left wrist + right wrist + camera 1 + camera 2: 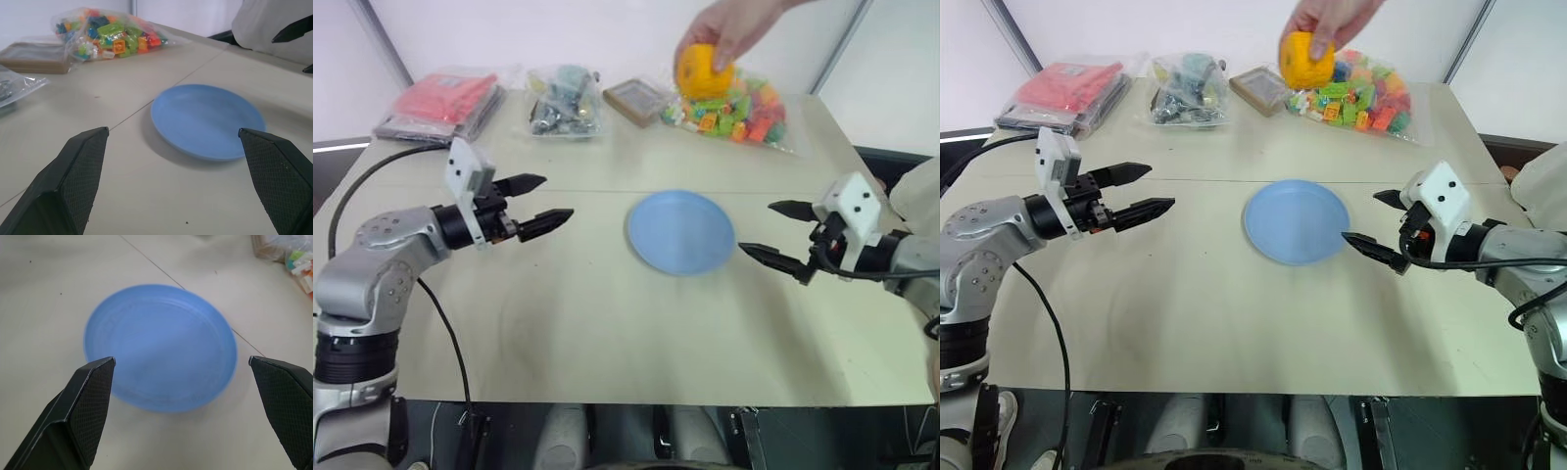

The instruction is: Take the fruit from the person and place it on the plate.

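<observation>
Hovering in person's hand, fruit well beyond both jaws.

A person's hand is cut off at the top edge, its fingers covering the upper part of the fruit. The plate looks blurred.

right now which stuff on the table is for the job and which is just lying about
For the job:
fruit, in the person's hand
plate

Lying about:
brick bag
red packet
bag of dark parts
flat brown box
</observation>
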`<state>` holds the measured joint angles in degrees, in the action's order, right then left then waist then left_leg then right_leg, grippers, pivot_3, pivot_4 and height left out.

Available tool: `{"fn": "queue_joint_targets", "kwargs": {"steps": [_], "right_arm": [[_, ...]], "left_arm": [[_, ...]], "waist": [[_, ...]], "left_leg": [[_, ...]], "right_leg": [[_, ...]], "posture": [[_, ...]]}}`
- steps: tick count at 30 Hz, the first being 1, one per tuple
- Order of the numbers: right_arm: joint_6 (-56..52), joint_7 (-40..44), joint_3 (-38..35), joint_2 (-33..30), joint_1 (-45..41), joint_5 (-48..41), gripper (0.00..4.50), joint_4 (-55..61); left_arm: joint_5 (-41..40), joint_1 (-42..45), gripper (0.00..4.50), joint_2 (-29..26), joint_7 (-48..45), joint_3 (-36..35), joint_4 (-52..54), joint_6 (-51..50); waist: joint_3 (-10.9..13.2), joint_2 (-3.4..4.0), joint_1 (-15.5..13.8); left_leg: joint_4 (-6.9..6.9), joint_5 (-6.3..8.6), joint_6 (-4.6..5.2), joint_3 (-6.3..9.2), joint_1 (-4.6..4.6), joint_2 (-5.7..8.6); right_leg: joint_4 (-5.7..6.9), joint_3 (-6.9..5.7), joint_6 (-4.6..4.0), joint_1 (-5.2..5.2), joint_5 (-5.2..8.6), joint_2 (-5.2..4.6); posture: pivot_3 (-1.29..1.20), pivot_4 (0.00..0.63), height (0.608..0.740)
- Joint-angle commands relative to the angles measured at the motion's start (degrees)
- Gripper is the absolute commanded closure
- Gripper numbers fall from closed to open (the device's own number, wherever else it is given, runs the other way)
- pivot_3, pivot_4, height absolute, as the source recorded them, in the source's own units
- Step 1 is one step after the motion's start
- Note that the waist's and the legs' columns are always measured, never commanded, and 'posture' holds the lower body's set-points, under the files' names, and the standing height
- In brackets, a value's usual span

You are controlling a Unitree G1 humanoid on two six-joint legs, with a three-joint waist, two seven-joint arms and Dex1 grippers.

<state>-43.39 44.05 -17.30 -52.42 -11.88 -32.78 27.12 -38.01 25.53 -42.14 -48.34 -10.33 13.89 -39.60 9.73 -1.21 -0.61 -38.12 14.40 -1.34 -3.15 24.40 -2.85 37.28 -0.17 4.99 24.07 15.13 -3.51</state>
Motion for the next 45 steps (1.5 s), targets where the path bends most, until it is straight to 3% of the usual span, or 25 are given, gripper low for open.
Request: {"fn": "queue_joint_targets", "kwargs": {"steps": [1,7,13,17,45], "right_arm": [[-0.6,-3.6,-1.8,2.0,-3.4,-1.8,0.0,1.9],[-8.2,-18.1,-1.0,13.6,-13.8,-6.5,0.0,2.6],[-12.1,-35.7,-1.2,30.4,-22.9,-9.1,0.0,2.1],[-11.9,-40.9,0.5,35.4,-26.1,-8.1,0.0,1.5],[1.2,-39.0,6.3,40.2,-35.3,-1.8,0.0,-15.0]], "left_arm": [[-0.4,1.3,0.05,0.0,0.0,-0.5,1.5,0.7],[-0.1,2.2,0.05,0.3,0.0,-0.2,1.0,1.1],[-0.6,3.0,0.05,0.5,-0.7,-0.4,1.5,1.5],[-0.8,3.7,0.05,0.7,-0.5,-0.6,1.8,1.6],[-0.2,2.4,0.05,1.2,2.7,-1.3,4.3,1.8]], "waist": [[0.0,0.0,0.0],[0.0,0.0,0.3],[0.0,0.01,0.3],[0.0,0.01,0.1],[0.0,0.02,1.4]], "left_leg": [[0.0,0.0,0.0,0.0,0.0,0.0],[0.01,0.0,0.0,0.04,0.0,-0.03],[0.02,-0.01,-0.01,0.01,0.03,-0.02],[0.02,-0.01,-0.01,-0.02,0.07,0.0],[0.11,-0.01,-0.01,-0.02,0.07,-0.01]], "right_leg": [[0.0,0.0,0.0,0.0,0.0,0.0],[0.04,0.0,0.0,0.02,0.0,0.05],[0.12,0.01,0.0,0.09,0.0,0.03],[0.13,0.01,0.0,0.14,-0.01,-0.02],[0.16,0.02,0.0,0.2,-0.01,-0.01]], "posture": [[0.0,0.15,0.731],[0.0,0.15,0.731],[0.0,0.15,0.731],[0.0,0.15,0.731],[0.0,0.15,0.731]]}}
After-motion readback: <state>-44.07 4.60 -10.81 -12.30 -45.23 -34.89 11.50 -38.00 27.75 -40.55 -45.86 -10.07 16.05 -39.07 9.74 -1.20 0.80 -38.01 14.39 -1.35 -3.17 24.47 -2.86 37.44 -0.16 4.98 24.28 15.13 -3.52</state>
